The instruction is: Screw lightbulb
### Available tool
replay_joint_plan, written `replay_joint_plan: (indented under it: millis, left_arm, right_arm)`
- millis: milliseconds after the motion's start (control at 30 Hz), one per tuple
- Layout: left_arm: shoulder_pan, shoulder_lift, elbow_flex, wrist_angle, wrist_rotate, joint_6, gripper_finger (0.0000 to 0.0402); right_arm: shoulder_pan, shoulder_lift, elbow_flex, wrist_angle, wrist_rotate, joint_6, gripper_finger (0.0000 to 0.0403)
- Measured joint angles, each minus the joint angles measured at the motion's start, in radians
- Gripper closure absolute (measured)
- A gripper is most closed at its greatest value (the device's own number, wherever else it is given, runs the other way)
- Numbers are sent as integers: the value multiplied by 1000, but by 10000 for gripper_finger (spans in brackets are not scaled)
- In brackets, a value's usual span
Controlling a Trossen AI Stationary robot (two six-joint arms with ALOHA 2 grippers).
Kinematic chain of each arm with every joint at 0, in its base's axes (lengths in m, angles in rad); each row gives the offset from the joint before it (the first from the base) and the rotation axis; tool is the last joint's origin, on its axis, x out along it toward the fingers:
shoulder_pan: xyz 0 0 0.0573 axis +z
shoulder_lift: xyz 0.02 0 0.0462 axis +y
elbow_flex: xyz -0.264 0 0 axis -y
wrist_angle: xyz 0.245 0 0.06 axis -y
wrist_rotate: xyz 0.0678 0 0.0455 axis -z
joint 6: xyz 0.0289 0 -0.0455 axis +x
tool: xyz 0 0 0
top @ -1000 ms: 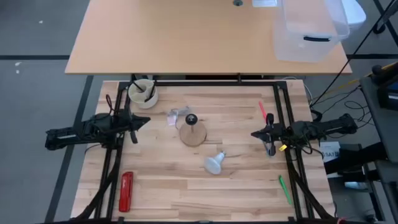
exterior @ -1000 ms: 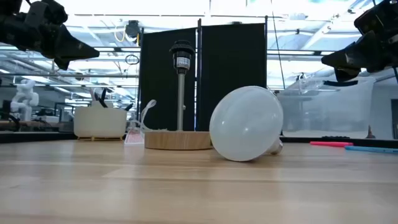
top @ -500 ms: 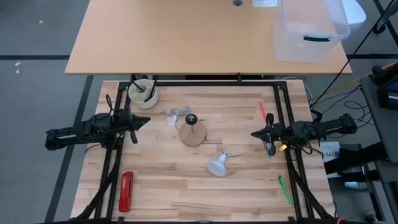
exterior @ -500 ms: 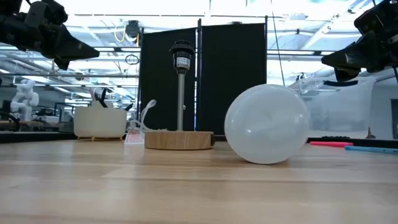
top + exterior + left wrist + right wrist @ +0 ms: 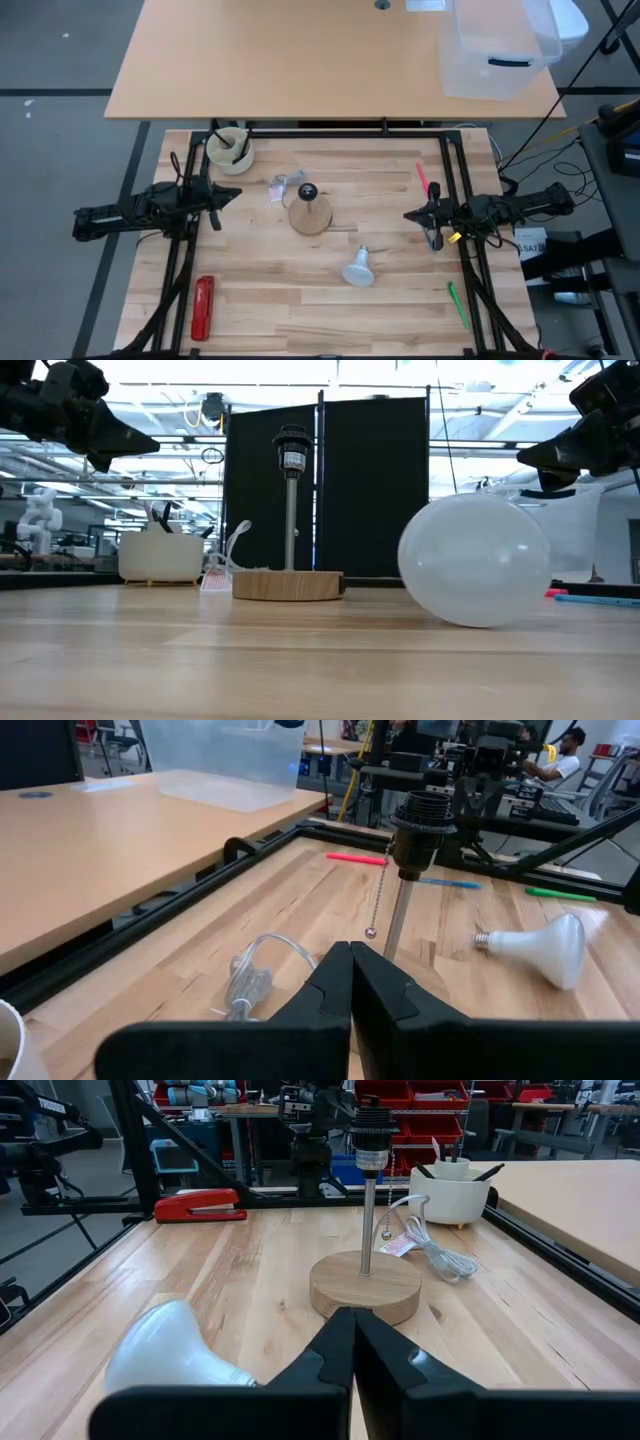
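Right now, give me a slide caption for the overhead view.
White mushroom-shaped lightbulb lies loose on the wooden table near the round wooden lamp base, both end effectors parked at the sides.

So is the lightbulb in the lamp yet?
Not yet; nothing looks done. The lightbulb lies loose on the table, apart from the lamp's empty socket. The left tool and right tool are shut, holding nothing. Picking up and screwing in remain.

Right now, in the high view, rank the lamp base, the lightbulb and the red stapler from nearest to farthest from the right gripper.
1. Lightbulb: lying on its side, toward the table's front, nearest the right gripper.
2. Lamp base: mid-table, level with the gripper.
3. Red stapler: far front corner on the left arm's side.
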Motion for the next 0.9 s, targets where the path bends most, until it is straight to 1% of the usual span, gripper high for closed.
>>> replay_joint_plan:
  millis: [133,200,267,367,400,433,467,533,567,633,700,900]
  left_arm:
    - [0,0,0,5,0,-1,401]
    - [0,0,0,47,1,-29,401]
    - [0,0,-1,170,-19,-97,401]
    - [0,4,0,468,-122,-124,401]
    - [1,16,1,565,-129,-126,401]
    - [1,29,3,648,-115,-128,401]
    - [0,42,3,708,-75,-122,401]
    - [0,80,17,764,-5,-108,401]
    - [0,106,32,771,18,-109,401]
    - [0,173,54,785,29,-138,401]
    - [0,268,62,819,28,-162,401]
    - [0,575,101,988,33,-161,401]
  right_arm:
    - [0,0,0,0,0,0,399]
    - [0,0,0,0,0,0,399]
    - [0,0,0,0,0,0,399]
    - [0,0,0,0,0,0,399]
    - [0,0,0,0,0,0,399]
    - [0,0,0,0,0,0,399]
    - [0,0,0,0,0,0,399]
    - [0,0,0,0,0,0,399]
    - [0,0,0,0,0,0,399]
    - [0,0,0,0,0,0,399]
    - [0,0,0,0,0,0,399]
    - [0,0,0,0,0,0,399]
